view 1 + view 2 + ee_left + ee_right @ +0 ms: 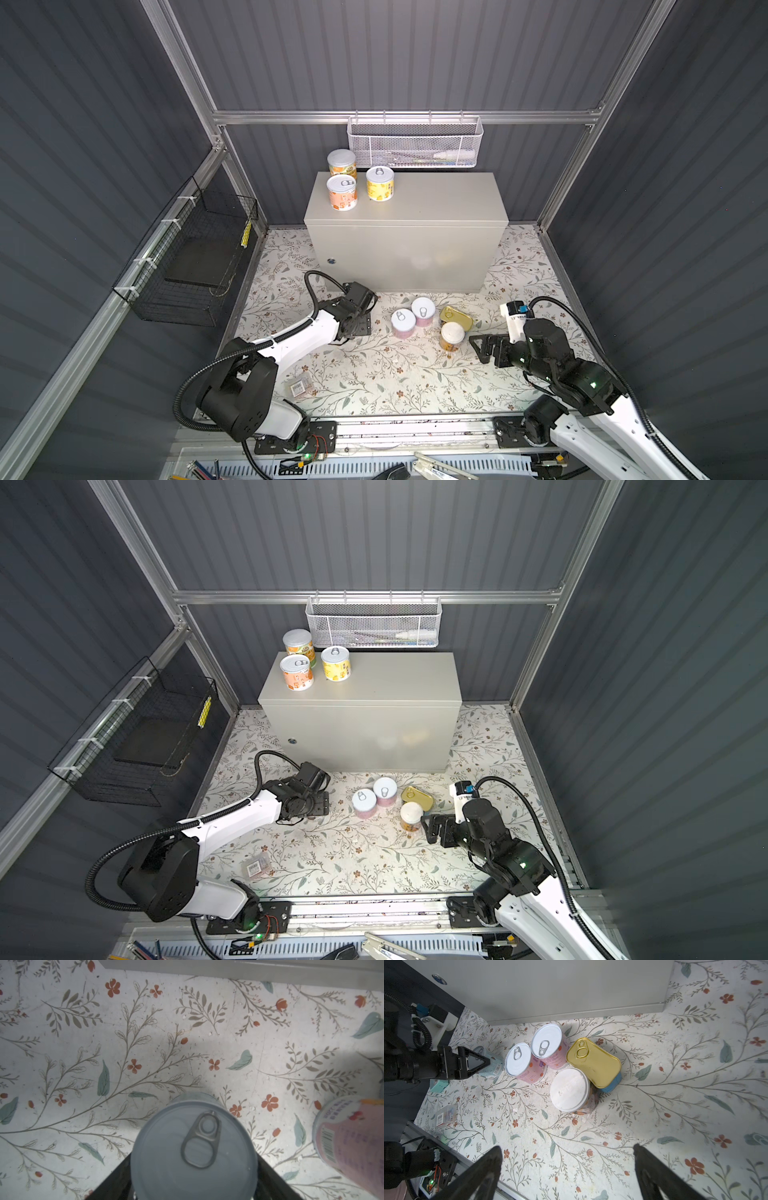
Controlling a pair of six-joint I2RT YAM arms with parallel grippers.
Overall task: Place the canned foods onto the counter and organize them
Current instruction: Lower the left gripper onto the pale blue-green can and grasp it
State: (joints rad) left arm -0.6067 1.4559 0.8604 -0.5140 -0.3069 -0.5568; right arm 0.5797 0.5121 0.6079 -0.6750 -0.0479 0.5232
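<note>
Now | mesh basket (415,143): tube (451,156) is held | wire basket (174,307): dark pad (199,259) | three cans (342,192) are set on desk (436,199), four on mat (374,374) | blue can (194,1142) is pinched by left pincer (194,1167) | right pincer (568,1153) is spread

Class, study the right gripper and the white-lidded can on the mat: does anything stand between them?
Nothing visible does. The right gripper, jaws open, faces the white-lidded can across bare floral mat; the gold tin lies beyond the can, not between.
</note>
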